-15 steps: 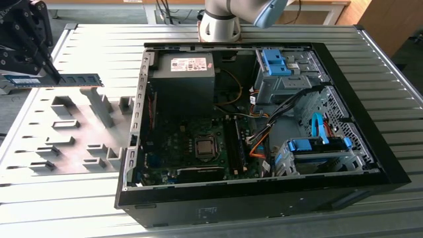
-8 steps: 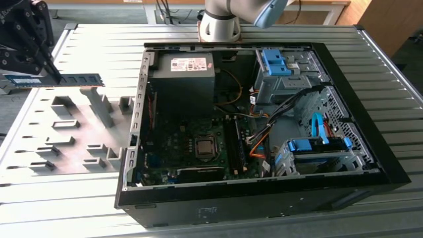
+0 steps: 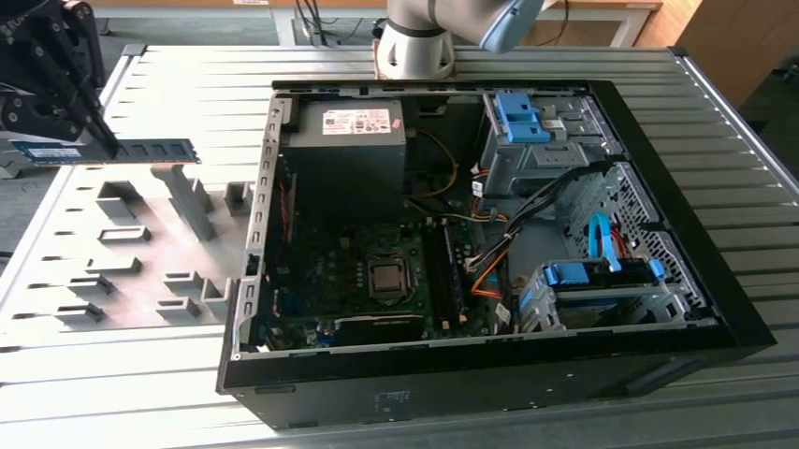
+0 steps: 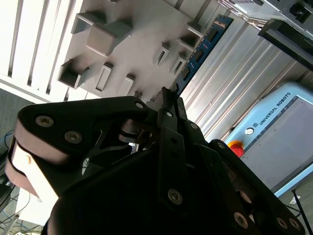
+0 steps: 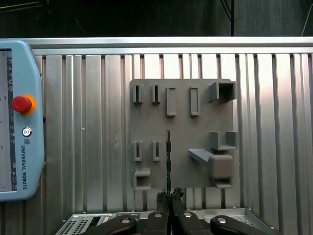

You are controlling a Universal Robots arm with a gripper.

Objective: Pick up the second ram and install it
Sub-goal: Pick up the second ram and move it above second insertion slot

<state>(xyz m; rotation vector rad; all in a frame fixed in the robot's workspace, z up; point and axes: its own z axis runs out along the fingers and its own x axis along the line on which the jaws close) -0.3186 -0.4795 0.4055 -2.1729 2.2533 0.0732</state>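
The second ram point(image 3: 125, 151), a thin blue-green stick with black chips, hangs level in the air at the exterior view's left. My gripper point(image 3: 103, 142) is shut on it near its middle. The stick is above the far end of the grey fixture plate point(image 3: 75, 271) and clear of its blocks. In the second wrist view the ram point(image 4: 199, 53) sticks out past the shut fingertips point(image 4: 165, 98). The first wrist view shows the ram point(image 5: 168, 156) edge-on above the plate point(image 5: 181, 132), with my gripper point(image 5: 168, 196) closed on it. The open computer case point(image 3: 699, 281) lies to the exterior view's right, its dark memory slots point(image 3: 443, 271) beside the processor socket.
The case holds a power supply point(image 3: 350, 140), blue drive brackets point(image 3: 587, 276) and loose cables point(image 3: 500, 253). A teach pendant point(image 5: 19, 122) with a red button lies on the ribbed metal table point(image 3: 125, 374) beside the fixture plate. The arm's base point(image 3: 418, 47) stands behind the case.
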